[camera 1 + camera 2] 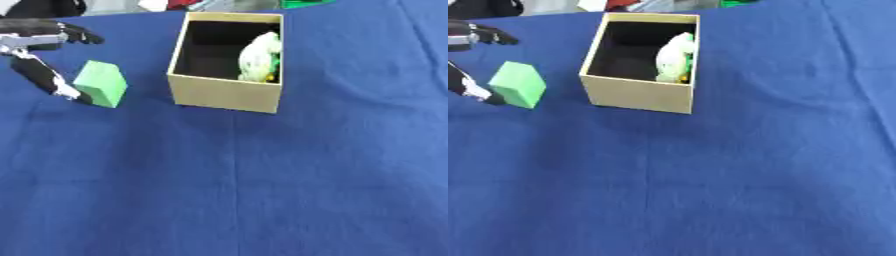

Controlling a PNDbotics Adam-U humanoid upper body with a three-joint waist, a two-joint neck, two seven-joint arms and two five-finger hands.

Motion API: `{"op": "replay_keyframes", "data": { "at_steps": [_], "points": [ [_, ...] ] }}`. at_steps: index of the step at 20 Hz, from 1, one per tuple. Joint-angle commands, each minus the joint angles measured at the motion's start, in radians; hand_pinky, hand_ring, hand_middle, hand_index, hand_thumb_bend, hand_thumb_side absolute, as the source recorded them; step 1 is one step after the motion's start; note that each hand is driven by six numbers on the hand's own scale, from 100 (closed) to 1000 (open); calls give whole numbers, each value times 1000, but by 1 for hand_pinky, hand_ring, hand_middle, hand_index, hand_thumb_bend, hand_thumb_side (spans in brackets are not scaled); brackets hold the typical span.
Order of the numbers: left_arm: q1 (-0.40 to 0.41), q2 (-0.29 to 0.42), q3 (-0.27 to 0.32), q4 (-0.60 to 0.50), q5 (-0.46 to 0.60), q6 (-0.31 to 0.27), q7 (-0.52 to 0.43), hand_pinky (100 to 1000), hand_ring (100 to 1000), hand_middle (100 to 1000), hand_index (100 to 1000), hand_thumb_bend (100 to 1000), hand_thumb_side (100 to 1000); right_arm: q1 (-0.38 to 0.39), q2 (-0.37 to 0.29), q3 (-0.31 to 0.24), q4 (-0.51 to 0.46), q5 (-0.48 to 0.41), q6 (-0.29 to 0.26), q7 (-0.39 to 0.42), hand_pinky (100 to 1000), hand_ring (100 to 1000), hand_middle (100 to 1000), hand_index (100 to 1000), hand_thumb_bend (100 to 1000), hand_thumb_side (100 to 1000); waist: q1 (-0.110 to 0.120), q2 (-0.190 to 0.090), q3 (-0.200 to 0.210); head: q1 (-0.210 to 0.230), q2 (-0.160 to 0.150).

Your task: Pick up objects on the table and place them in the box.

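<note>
Robot hand at the upper left spreads its fingers around the green foam block on the blue-clothed surface, positioned to lift it toward the tan cardboard box beside it.

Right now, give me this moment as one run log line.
left robot hand: open beside green block | green block: on blue cloth, outside box | box: holds pale green-white item | right robot hand: not visible

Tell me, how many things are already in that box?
1 that shows: a pale white-and-green thing leaning against the right inner wall of the box. The near wall hides part of the floor, so something small could lie unseen.
</note>
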Motion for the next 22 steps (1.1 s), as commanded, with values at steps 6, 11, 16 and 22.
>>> {"op": "replay_keyframes", "data": {
  "at_steps": [6, 11, 16, 22],
  "points": [
    [-43, 7, 3, 13, -116, -53, -54, 937, 965, 929, 990, 602, 420, -23, -2, -12, -16, -17, 11, 6, 762, 622, 678, 796, 100, 857, 3, -8, -10, 15, -17],
    [-46, 0, 3, 30, -168, -64, -54, 935, 964, 921, 979, 573, 399, -26, 3, -14, -16, -22, 13, 10, 762, 621, 677, 796, 100, 859, 5, -2, -16, 20, -21],
    [-47, -1, 4, 36, -177, -71, -52, 935, 964, 921, 979, 573, 399, -27, 4, -15, -16, -23, 12, 10, 762, 621, 677, 796, 100, 859, 5, -1, -17, 21, -21],
    [-47, -7, 1, 51, -213, -66, -72, 927, 955, 907, 957, 451, 333, -27, 15, -17, -16, -31, 17, 3, 761, 615, 672, 792, 100, 874, 5, 18, -26, 27, -25]
  ]
}}
